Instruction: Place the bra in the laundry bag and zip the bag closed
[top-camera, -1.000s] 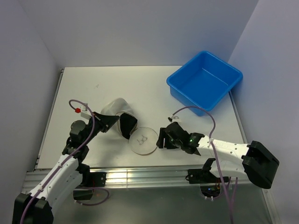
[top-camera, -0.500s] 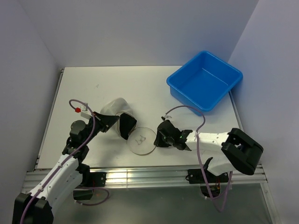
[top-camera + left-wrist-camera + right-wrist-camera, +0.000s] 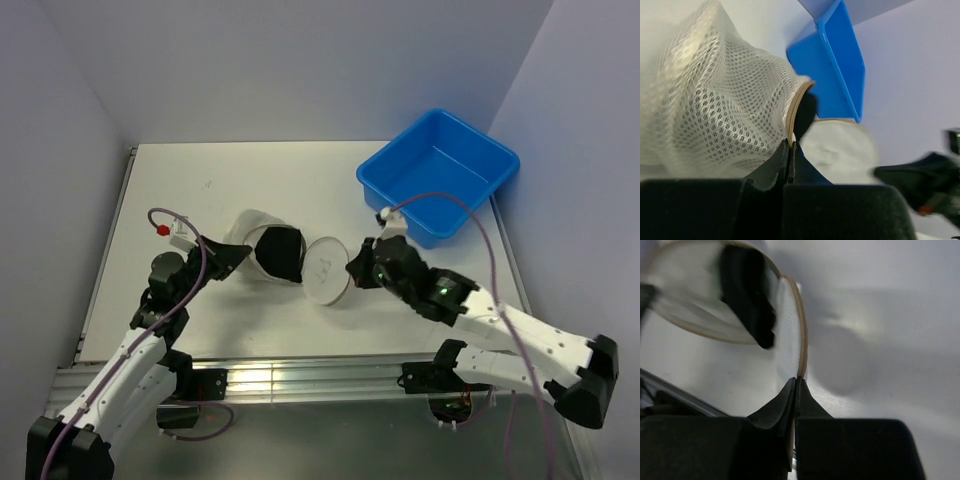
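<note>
The laundry bag (image 3: 252, 232) lies on its side at the table's middle left, a whitish mesh pouch with a tan rim. The black bra (image 3: 281, 254) fills its mouth. Its round flap (image 3: 326, 270) stands lifted on edge beside the opening. My left gripper (image 3: 236, 256) is shut on the bag's tan rim (image 3: 797, 106), its fingertips (image 3: 791, 145) pinched together under the mesh (image 3: 715, 100). My right gripper (image 3: 356, 271) is shut on the flap's tan edge (image 3: 801, 340), with the bra (image 3: 747, 295) dark inside the ring behind it.
A blue plastic bin (image 3: 438, 175) stands at the back right, close behind the right arm, and shows in the left wrist view as a blue wall (image 3: 840, 65). White table top (image 3: 200, 180) lies behind the bag, and walls close in on three sides.
My right gripper closed on the flap's edge and raised it from flat on the table to upright, moving up and back. The bag's mouth turned toward it. The left gripper held still.
</note>
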Robot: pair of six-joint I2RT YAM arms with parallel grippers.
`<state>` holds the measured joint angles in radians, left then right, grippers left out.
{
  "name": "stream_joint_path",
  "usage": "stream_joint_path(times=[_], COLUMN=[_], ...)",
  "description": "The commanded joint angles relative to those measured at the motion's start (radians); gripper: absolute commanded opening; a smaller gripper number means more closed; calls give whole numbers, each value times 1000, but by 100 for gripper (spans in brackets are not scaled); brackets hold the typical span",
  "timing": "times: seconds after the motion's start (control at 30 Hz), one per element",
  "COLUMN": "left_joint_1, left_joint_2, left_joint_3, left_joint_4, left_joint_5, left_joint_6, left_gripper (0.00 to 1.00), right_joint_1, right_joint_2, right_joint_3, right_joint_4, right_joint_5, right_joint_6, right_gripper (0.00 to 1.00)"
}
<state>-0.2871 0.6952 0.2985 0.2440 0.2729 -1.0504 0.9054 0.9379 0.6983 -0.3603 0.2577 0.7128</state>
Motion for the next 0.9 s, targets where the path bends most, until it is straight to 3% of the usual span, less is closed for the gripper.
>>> stream_joint_path(times=[0.0, 0.2, 0.4, 0.67, 0.87], left_joint_1=[-7, -63, -302, -330, -368], left_joint_2=[-32, -25, 53, 138, 247], left_joint_3=[85, 117, 151, 126, 146], left_joint_4=[-78, -51, 7, 101, 178], left_joint_5=[-86, -72, -176, -135, -127], left_joint_6=[121, 116, 124, 110, 136], left_gripper=[0, 0, 0, 0, 0], right_joint_1=[4, 4, 0, 0, 55], right_joint_2=[-71, 10, 70, 94, 232], right_joint_3=[301, 575, 703, 718, 841], right_joint_4=[-321, -431, -511, -600, -586], right_joint_5=[121, 152, 155, 320, 340], right_joint_6=[-168, -266, -302, -322, -322], right_gripper=[0, 0, 0, 0, 0])
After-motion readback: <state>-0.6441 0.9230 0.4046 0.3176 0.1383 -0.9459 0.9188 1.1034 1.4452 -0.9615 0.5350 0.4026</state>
